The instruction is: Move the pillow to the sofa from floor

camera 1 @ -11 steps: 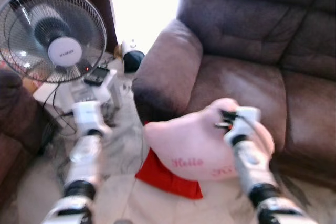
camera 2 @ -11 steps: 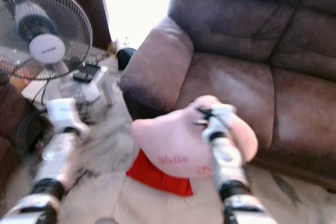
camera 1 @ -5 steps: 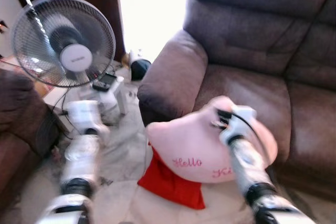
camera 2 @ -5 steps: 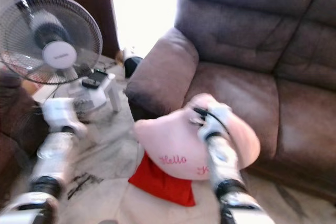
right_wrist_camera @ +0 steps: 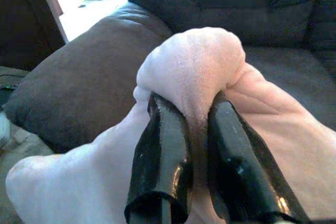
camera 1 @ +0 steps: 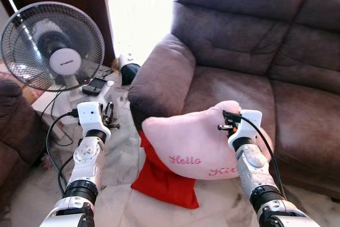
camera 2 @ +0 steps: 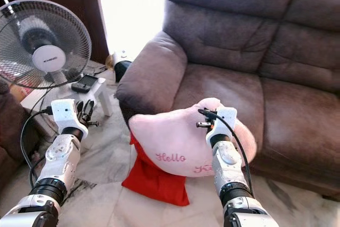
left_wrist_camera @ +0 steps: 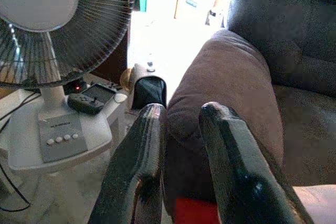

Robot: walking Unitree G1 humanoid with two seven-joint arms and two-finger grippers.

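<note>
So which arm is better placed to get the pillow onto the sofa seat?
Right. The right gripper is shut on the pink pillow's upper fold, just before the sofa; the left gripper is empty near the fan.

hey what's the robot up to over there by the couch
It is carrying a pink pillow toward the brown sofa. The right tool is shut on a bunched fold at the pillow's top edge, holding it up in front of the seat, not yet on it. The left tool holds nothing, out beside the sofa's armrest. A fan stands off to the left.
</note>
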